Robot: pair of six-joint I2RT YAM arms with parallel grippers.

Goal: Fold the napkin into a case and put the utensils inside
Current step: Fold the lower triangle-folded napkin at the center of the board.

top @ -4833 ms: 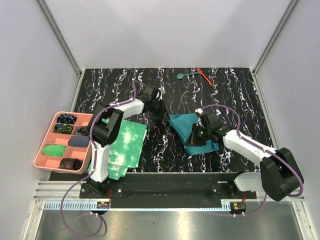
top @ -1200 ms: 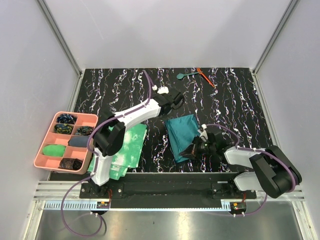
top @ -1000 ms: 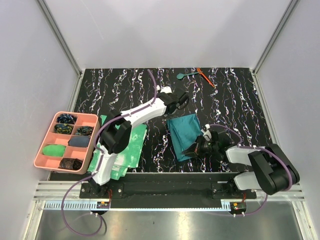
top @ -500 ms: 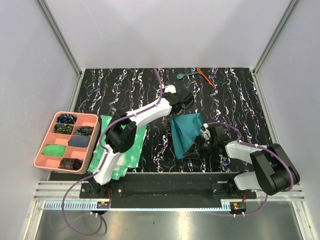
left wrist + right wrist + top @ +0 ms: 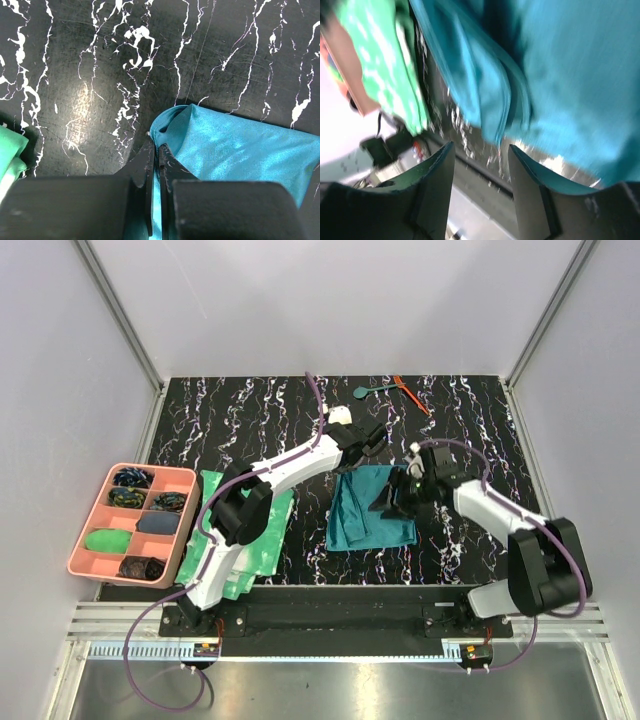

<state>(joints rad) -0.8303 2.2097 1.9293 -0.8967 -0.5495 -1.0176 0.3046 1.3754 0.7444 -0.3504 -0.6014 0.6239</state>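
The dark teal napkin (image 5: 365, 512) lies folded in loose layers at the table's middle, with no case shape to it. My left gripper (image 5: 368, 452) is at its far edge, and in the left wrist view its fingertips (image 5: 157, 150) are shut on a puckered corner of the napkin (image 5: 235, 150). My right gripper (image 5: 391, 501) hovers over the napkin's right side. In the blurred right wrist view its jaws (image 5: 480, 147) stand open and empty above the napkin (image 5: 560, 75). The utensils, a teal spoon (image 5: 367, 391) and an orange-red stick (image 5: 411, 394), lie by the far edge.
A pink compartment tray (image 5: 76, 550) with small items stands at the left edge. Light green tie-dye cloths (image 5: 250, 530) lie between the tray and the napkin, and show in the right wrist view (image 5: 385, 60). Grey walls enclose the table.
My right gripper carried the napkin's near corner away from the front edge, then opened and let it go. My left gripper rose a little, still holding the far corner. The napkin now lies wider.
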